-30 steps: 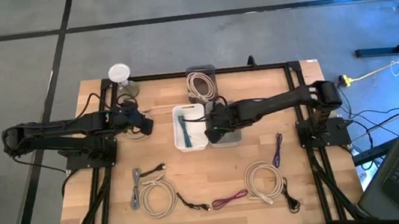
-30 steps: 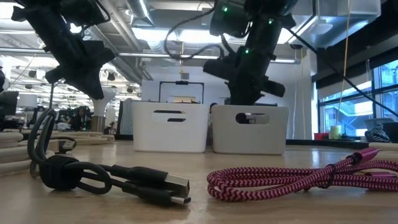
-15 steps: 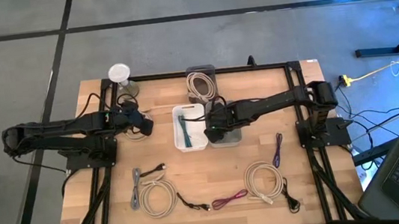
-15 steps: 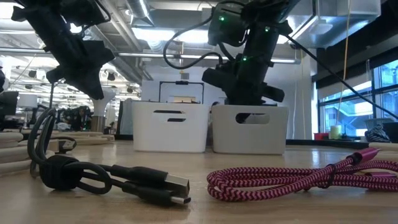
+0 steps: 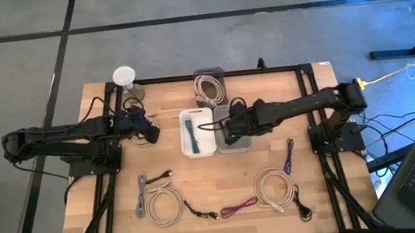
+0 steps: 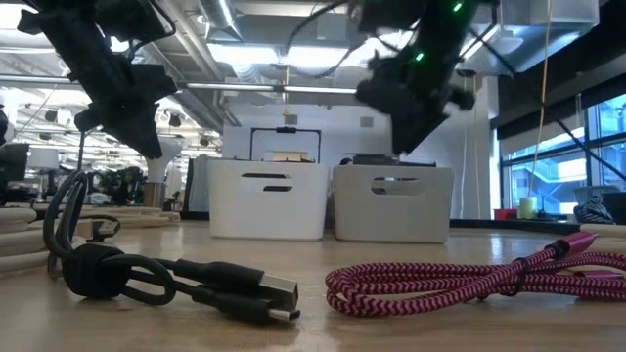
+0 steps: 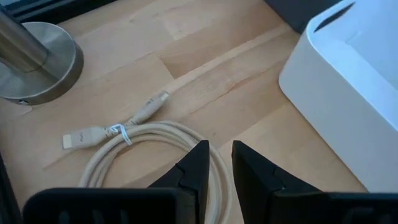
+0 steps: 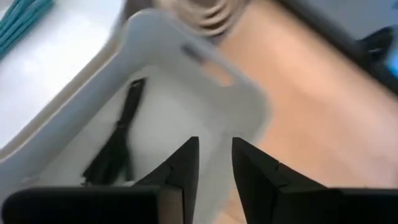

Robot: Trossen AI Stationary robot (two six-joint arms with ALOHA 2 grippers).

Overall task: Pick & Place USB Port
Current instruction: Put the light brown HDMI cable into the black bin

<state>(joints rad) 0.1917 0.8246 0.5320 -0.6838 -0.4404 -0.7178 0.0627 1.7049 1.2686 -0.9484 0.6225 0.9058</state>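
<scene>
right wrist view: black cable [image 8: 118, 146] lying in grey bin [image 8: 249, 102], apparently just dropped; right gripper [image 8: 211, 165] above bin, fingers parted, empty; left gripper [image 7: 217, 165] over cream cable [image 7: 124, 134], narrowly parted, holding nothing; several cables on table [image 5: 223, 181] unsorted.

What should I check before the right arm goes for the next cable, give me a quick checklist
1. Black cable lies inside the grey bin: ok.
2. Right gripper holds nothing, fingers apart: ok.
3. Right gripper is above the bin rim in the low view: ok.
4. Left gripper waits over the beige cable, clear of the white bin: ok.
5. Magenta cable lies free on the table: ok.
6. Which cable comes next: cannot tell.
</scene>
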